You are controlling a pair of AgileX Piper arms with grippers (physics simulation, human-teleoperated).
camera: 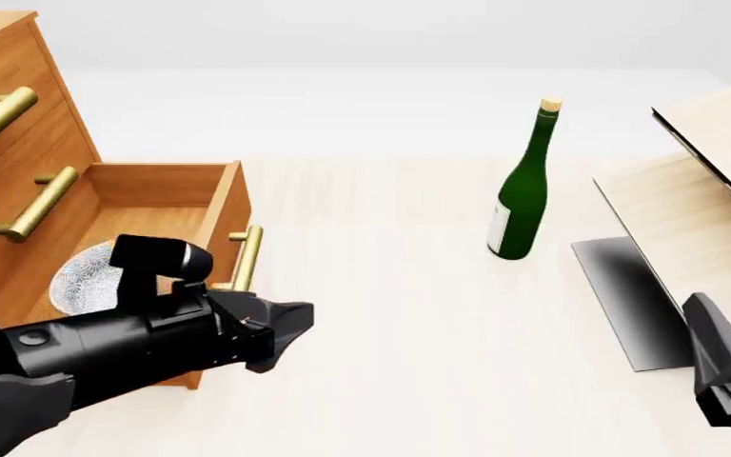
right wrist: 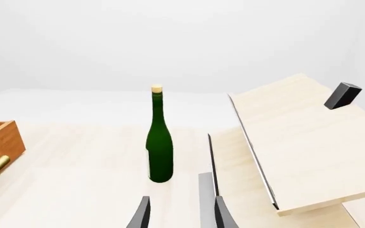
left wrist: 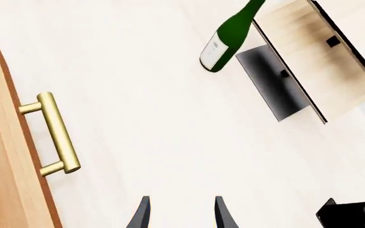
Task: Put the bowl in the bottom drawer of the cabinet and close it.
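The small round white bowl with the grey speckled outside (camera: pixel 87 277) already lies inside the pulled-out bottom drawer (camera: pixel 217 217) of the orange-brown wooden three-drawer cabinet (camera: pixel 10 152), at the left of the front view. So, as I judge it, placing is done and you are on the closing step.

Your left gripper (camera: pixel 292 328) sits at lower left of the front view, just in front of the drawer's brass bar handle (camera: pixel 247 257) and apart from it. In the left wrist view its fingers (left wrist: pixel 140 216) stand parted with only bare pale tabletop between them: released, holding nothing, touching nothing. The next move calls for bringing it against the drawer front or handle and pushing squarely toward the cabinet, so the drawer does not skew.

Your right gripper (right wrist: pixel 180 216) is also parted and empty, with the upright green glass bottle (right wrist: pixel 159 152) and the pale light-wood structure (right wrist: pixel 296 142) ahead of it.
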